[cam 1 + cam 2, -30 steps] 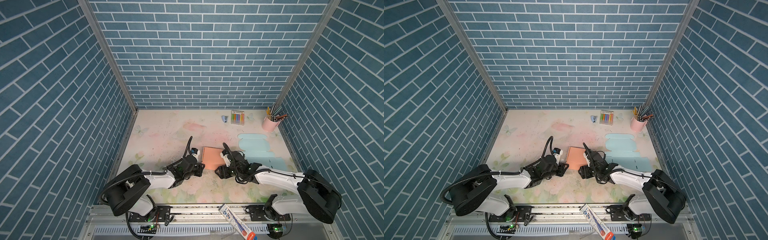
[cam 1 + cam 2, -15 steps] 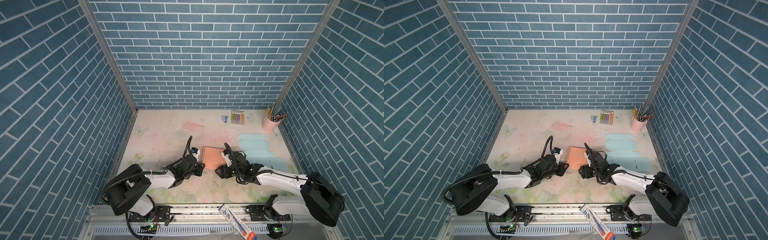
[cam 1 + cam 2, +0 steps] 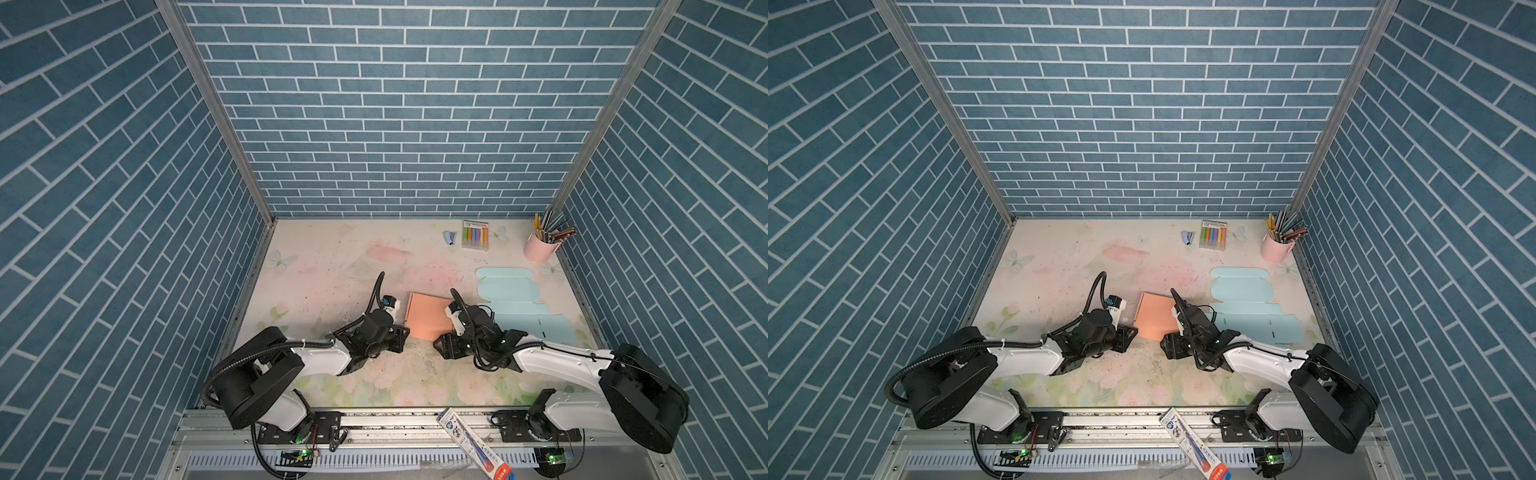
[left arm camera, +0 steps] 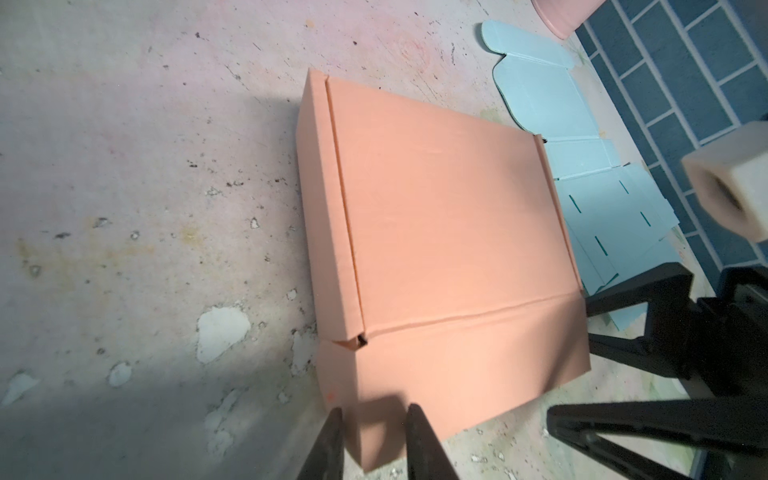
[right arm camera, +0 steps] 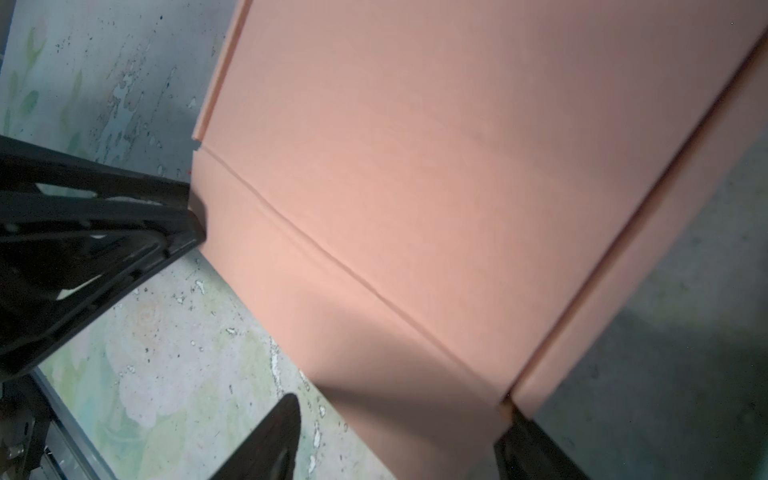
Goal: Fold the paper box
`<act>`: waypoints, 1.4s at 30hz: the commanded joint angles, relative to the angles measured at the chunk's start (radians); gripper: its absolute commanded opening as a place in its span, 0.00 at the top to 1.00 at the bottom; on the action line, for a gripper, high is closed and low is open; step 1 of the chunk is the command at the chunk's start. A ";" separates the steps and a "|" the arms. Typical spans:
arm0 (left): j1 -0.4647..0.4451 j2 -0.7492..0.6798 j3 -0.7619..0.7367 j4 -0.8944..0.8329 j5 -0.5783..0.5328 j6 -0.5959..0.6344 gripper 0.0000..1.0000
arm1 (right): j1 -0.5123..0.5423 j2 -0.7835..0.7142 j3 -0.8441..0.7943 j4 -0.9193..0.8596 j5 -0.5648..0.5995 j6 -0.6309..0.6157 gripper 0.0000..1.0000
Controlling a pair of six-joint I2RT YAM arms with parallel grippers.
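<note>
Salmon paper box (image 3: 428, 318) lies flat, long axis front-to-back, flap end frontward.

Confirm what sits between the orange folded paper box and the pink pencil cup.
A flat, unfolded light-blue paper box blank lies between the orange folded paper box and the pink pencil cup, seen in both top views.
</note>
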 commanded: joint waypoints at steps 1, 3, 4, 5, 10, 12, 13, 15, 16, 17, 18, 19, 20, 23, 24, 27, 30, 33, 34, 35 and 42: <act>0.008 0.015 0.010 -0.006 0.001 0.010 0.73 | -0.003 -0.019 0.002 -0.011 0.022 0.020 0.28; 0.008 0.015 0.010 -0.005 0.001 0.012 0.73 | -0.004 -0.025 0.002 -0.013 0.025 0.016 0.28; 0.009 0.013 0.011 -0.005 0.001 0.012 0.73 | -0.005 -0.026 0.002 -0.016 0.029 0.016 0.28; 0.009 0.013 0.010 -0.007 0.001 0.013 0.73 | -0.005 -0.028 0.005 -0.022 0.033 0.014 0.28; 0.016 0.020 0.019 -0.010 0.009 0.021 0.73 | -0.011 -0.031 -0.001 -0.030 0.042 0.009 0.28; 0.017 0.021 0.023 -0.013 0.009 0.024 0.73 | -0.012 -0.033 0.001 -0.033 0.043 0.008 0.28; 0.016 0.021 0.022 -0.013 0.008 0.025 0.73 | -0.014 -0.032 0.002 -0.036 0.045 0.006 0.29; 0.017 0.021 0.024 -0.015 0.008 0.026 0.73 | -0.015 -0.034 0.002 -0.042 0.046 0.004 0.29; 0.017 0.020 0.022 -0.015 0.008 0.028 0.73 | -0.015 -0.036 0.002 -0.043 0.047 0.003 0.29; 0.018 0.019 0.022 -0.015 0.008 0.028 0.73 | -0.017 -0.037 0.002 -0.046 0.048 0.003 0.29; 0.019 0.020 0.022 -0.015 0.007 0.028 0.73 | -0.017 -0.038 0.002 -0.046 0.048 0.003 0.29; 0.020 0.019 0.022 -0.015 0.007 0.028 0.73 | -0.018 -0.042 -0.001 -0.047 0.048 0.001 0.29; 0.022 0.019 0.023 -0.015 0.008 0.028 0.73 | -0.018 -0.041 0.001 -0.051 0.048 0.000 0.29; 0.022 0.014 0.020 -0.017 0.009 0.030 0.73 | -0.020 -0.061 0.011 -0.080 0.050 -0.006 0.29; 0.021 0.013 0.020 -0.018 0.008 0.030 0.73 | -0.020 -0.071 0.014 -0.091 0.052 -0.008 0.29; 0.025 0.013 0.025 -0.022 0.007 0.034 0.73 | -0.021 -0.120 0.032 -0.139 0.076 -0.019 0.29; 0.026 0.018 0.029 -0.022 0.009 0.038 0.73 | -0.027 -0.149 0.072 -0.210 0.151 -0.050 0.27; 0.032 0.019 0.032 -0.022 0.009 0.039 0.73 | -0.075 -0.139 0.110 -0.223 0.161 -0.113 0.26; 0.032 0.019 0.034 -0.022 0.011 0.039 0.73 | -0.103 -0.129 0.128 -0.219 0.142 -0.131 0.26; 0.033 0.019 0.035 -0.022 0.010 0.040 0.73 | -0.123 -0.115 0.145 -0.212 0.126 -0.147 0.26; 0.033 0.032 0.057 -0.031 0.022 0.051 0.73 | -0.212 0.052 0.275 -0.154 0.052 -0.249 0.25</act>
